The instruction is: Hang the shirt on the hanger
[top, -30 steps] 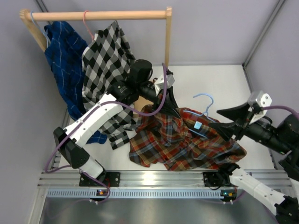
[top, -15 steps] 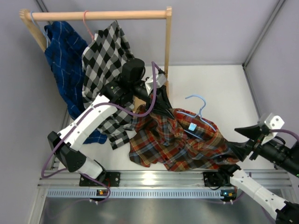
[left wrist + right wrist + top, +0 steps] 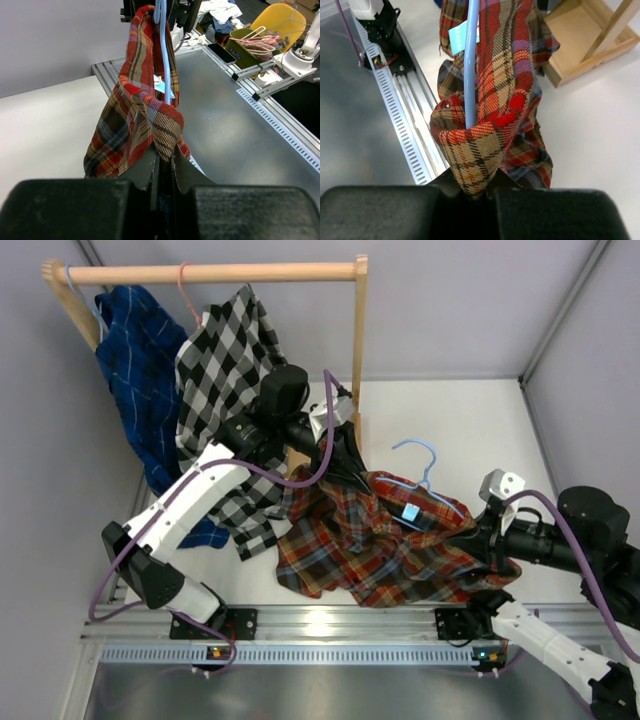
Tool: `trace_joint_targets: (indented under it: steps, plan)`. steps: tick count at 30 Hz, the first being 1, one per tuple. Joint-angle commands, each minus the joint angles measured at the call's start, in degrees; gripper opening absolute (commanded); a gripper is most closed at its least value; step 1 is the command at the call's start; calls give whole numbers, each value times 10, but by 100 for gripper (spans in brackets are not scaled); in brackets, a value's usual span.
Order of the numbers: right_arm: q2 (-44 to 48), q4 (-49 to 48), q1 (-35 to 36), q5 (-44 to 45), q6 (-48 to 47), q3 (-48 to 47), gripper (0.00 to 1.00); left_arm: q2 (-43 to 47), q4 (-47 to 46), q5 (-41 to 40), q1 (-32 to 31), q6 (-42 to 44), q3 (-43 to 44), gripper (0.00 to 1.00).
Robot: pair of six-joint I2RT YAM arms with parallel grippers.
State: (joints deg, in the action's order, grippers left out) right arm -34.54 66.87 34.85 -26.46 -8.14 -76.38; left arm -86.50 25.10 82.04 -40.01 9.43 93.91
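Observation:
The red, orange and navy plaid shirt (image 3: 380, 550) hangs bunched between my two grippers, low over the white table. The light-blue hanger (image 3: 425, 455) is inside it, with its hook sticking up at the collar and its bar (image 3: 164, 60) running through the fabric. My left gripper (image 3: 345, 465) is shut on the shirt's left shoulder fold (image 3: 167, 125); its fingertips (image 3: 165, 155) pinch the cloth. My right gripper (image 3: 478, 530) is shut on the opposite shoulder. In the right wrist view the gripper (image 3: 472, 187) clamps a plaid fold (image 3: 475, 150) at the hanger's end (image 3: 471, 60).
A wooden clothes rack (image 3: 215, 273) stands at the back left with a black-and-white checked shirt (image 3: 225, 360) and a dark blue shirt (image 3: 140, 360) on it, and a pink hanger hook (image 3: 185, 290). The rack's wooden base (image 3: 585, 45) lies behind the shirt. An aluminium rail (image 3: 330, 625) edges the near side.
My right gripper drew back to the far right with its jaws open, then came in again and shut on the shirt's right shoulder. The left gripper kept its hold and shifted slightly left.

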Motion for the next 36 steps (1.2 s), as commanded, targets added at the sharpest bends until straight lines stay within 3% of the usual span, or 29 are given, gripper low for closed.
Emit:
trace_joint_targets:
  steps: [1, 4, 5, 6, 9, 10, 11, 15, 18, 19, 21, 27, 30, 36]
  plan:
    - [26, -79, 3, 15, 8, -25, 0, 25, -20, 27, 10, 4, 12, 0]
    - [44, -98, 4, 34, 17, -36, 0, 32, -19, -48, 15, 0, 20, 0]
    - [47, -104, 5, 35, 22, -37, 0, 36, -18, -104, 15, -7, 23, 13]
    - [50, -118, 3, 28, 32, -38, 0, 40, -18, -133, 15, -13, 27, 44]
    - [44, -141, 4, 23, 52, -39, 0, 53, -17, -232, 15, -32, 44, 58]
    - [37, -145, 3, 25, 56, -40, 0, 57, -17, -258, 15, -47, 48, 86]
    - [33, -149, 3, 24, 59, -40, 0, 62, -17, -284, 15, -53, 56, 98]
    - [19, -176, 4, 50, 74, -46, 0, 114, -14, -431, 15, -75, 57, 98]
    - [4, -221, 4, 70, 105, -54, 0, 175, 5, -680, 15, -133, 57, 98]
    - [-13, -232, 4, 74, 112, -65, 0, 205, 14, -836, 15, -170, 57, 98]
    - [-34, -264, 3, 88, 131, -93, 0, 242, 36, -927, 15, -188, 38, 98]
    - [-152, -352, 3, 125, 177, -194, 0, 439, 36, -878, 15, -199, -89, 98]
    - [-203, -415, 4, 98, 203, -249, 0, 522, 43, -892, 15, -195, -166, 98]
    - [-277, -462, 4, 93, 184, -381, 0, 613, 77, -872, 15, -153, -299, 98]
